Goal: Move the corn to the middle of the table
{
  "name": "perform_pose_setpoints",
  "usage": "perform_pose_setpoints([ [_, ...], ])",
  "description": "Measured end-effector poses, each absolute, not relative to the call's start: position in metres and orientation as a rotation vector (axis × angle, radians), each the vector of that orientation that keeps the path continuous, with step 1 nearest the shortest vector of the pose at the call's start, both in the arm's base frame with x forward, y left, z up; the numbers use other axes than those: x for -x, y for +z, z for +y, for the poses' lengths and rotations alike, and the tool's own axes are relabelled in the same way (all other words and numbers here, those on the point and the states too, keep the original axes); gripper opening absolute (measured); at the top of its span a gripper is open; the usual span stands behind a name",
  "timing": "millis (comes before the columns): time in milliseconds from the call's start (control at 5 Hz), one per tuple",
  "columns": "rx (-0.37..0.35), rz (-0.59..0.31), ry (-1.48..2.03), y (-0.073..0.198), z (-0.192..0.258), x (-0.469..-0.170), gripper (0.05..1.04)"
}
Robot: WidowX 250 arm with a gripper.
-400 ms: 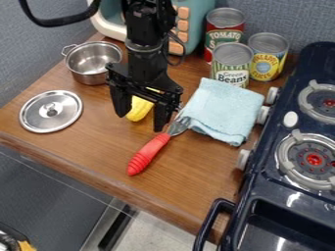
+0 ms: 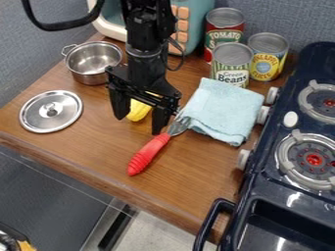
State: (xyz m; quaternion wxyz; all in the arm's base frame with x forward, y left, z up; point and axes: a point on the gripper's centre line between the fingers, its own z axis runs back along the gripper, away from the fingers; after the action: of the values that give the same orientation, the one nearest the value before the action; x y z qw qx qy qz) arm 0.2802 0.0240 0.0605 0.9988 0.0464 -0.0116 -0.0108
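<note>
Claw: black, over the left-hand half of the table (image 2: pixel 98 147), pointing down; gripper (image 2: pixel 138 125) spread open, its two fingers well apart, one to either side of the corn as seen from the camera. Whether either finger touches it, cannot tell.
Corn: yellow (image 2: pixel 138 111), on the table under the claw, partly hidden by it; between lid and cloth, nearer the camera than the pot.
Pot: steel (image 2: pixel 91 60), uncovered, upright, behind and left of the claw; small loop handle at its left.
Lid: steel (image 2: pixel 51 112), flat on the table, knob up, near the left edge.
Utensil: red handle (image 2: pixel 148 155) slanting toward the camera, metal head by the cloth's lower left edge.
Cloth: pale blue (image 2: pixel 222 109), folded, right of the claw, close to the stove.
Cans: three, upright, grouped at the back; red can (image 2: pixel 224 29), green can (image 2: pixel 231 63) in front of it, yellow can (image 2: pixel 268 56) to the right.
Oven: teal and cream toy (image 2: pixel 193 24), back of table, partly behind the arm.
Stove: dark blue (image 2: pixel 262 186), along the right side, two grey burners, pale knobs facing the table.
</note>
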Motion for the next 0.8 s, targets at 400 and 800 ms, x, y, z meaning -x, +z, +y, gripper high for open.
perform_pose_setpoints([
  [400,-0.073,-0.041,-0.005,0.052,0.031,-0.298,1.000],
  [800,-0.034,-0.103,0.121,0.059,0.054,-0.326,1.000],
])
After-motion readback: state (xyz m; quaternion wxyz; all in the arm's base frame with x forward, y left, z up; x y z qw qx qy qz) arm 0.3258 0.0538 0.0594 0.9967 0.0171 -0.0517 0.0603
